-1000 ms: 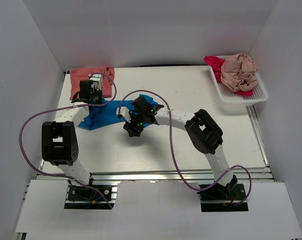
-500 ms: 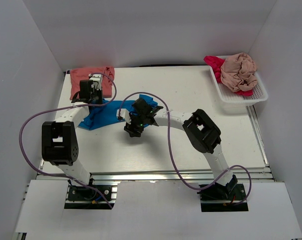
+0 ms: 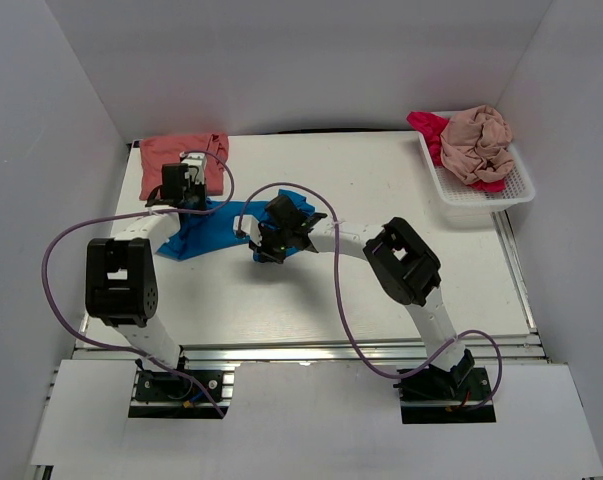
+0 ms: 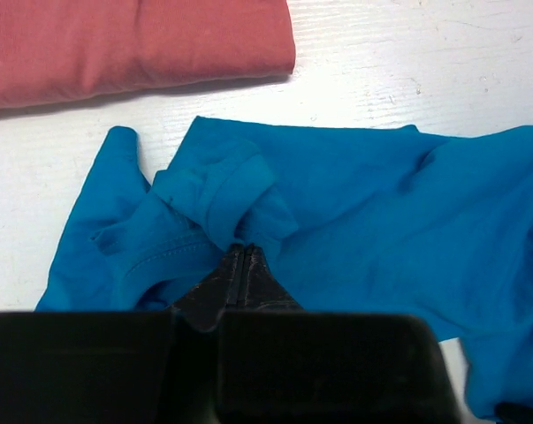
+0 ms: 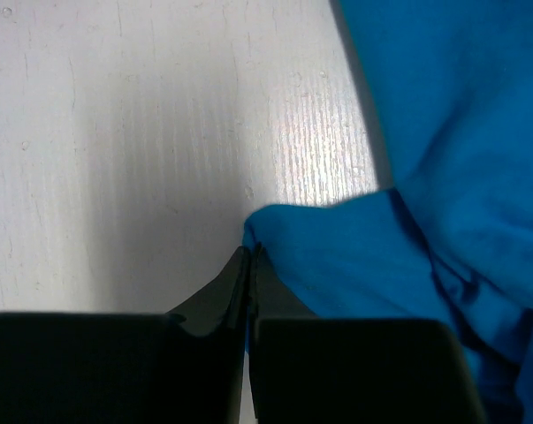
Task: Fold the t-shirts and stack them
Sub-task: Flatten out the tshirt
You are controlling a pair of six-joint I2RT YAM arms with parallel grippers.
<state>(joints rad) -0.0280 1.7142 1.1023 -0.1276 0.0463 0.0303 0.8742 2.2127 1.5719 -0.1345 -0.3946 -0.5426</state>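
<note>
A bright blue t-shirt (image 3: pixel 213 228) lies crumpled on the white table (image 3: pixel 381 290), left of centre. My left gripper (image 3: pixel 191 202) is shut on a bunched fold of it near its far left part; the left wrist view shows the fingertips (image 4: pixel 239 251) pinching blue cloth (image 4: pixel 363 203). My right gripper (image 3: pixel 263 250) is at the shirt's right side, shut on a corner of its edge (image 5: pixel 250 251), with blue cloth (image 5: pixel 443 132) to its right. A folded salmon-coral t-shirt (image 3: pixel 171 152) lies at the far left corner, also the salmon-coral t-shirt (image 4: pixel 125 40) in the left wrist view.
A white slotted basket (image 3: pixel 481 200) stands at the far right and holds a crumpled beige-pink t-shirt (image 3: pixel 478 143) over a magenta-red one (image 3: pixel 427 127). Purple cables loop over both arms. White walls close in the table on three sides.
My right gripper has gone from open to shut on the blue t-shirt's edge and shifted slightly away from the near edge. The left gripper stays shut on the shirt.
</note>
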